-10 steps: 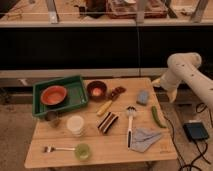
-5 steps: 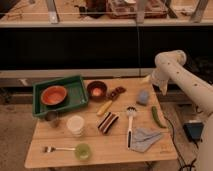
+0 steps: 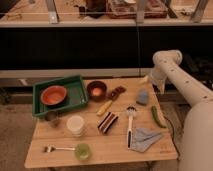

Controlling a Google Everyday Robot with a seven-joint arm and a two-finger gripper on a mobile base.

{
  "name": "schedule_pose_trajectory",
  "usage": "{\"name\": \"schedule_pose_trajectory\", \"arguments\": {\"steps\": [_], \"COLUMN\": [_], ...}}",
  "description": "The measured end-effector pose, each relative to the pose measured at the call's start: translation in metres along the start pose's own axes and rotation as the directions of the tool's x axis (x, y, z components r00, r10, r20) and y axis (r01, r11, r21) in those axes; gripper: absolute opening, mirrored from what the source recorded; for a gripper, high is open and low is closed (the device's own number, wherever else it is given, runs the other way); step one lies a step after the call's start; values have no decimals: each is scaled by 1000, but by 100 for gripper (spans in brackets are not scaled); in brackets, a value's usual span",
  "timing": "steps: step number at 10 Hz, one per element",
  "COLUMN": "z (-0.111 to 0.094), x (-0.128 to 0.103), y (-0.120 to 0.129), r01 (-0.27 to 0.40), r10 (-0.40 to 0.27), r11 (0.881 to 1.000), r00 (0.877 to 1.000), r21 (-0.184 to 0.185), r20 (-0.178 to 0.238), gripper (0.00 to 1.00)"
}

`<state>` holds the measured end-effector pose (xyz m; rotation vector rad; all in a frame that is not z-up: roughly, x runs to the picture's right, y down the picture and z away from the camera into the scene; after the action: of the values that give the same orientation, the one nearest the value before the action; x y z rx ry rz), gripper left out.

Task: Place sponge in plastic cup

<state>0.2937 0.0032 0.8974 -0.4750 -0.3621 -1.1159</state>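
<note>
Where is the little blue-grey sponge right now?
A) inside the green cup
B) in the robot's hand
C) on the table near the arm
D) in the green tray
C: the sponge lies on the table, with the gripper hanging open and empty just beyond it.

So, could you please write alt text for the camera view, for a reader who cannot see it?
A white robot arm reaches in from the right, its open pincer hovering by the far right corner of the wooden table, just beyond the blue-grey sponge. The light-green plastic cup stands at the near edge beside a fork.
</note>
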Motion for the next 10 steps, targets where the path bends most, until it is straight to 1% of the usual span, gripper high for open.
{"name": "schedule_pose_trajectory", "arguments": {"steps": [2, 3, 4, 6, 9, 10], "z": [32, 49, 59, 67, 80, 82], "x": [4, 4, 2, -3, -17, -20], "y": [-1, -4, -6, -11, -21, -20], "r01": [7, 13, 17, 25, 39, 37], "r10": [-7, -11, -14, -20, -31, -28], "r11": [1000, 999, 999, 999, 998, 998], "r00": [999, 998, 996, 993, 988, 987], "r21": [-17, -30, -36, -41, -48, -53], "r20": [41, 69, 89, 116, 151, 157], "gripper": [80, 80, 80, 80, 80, 80]}}
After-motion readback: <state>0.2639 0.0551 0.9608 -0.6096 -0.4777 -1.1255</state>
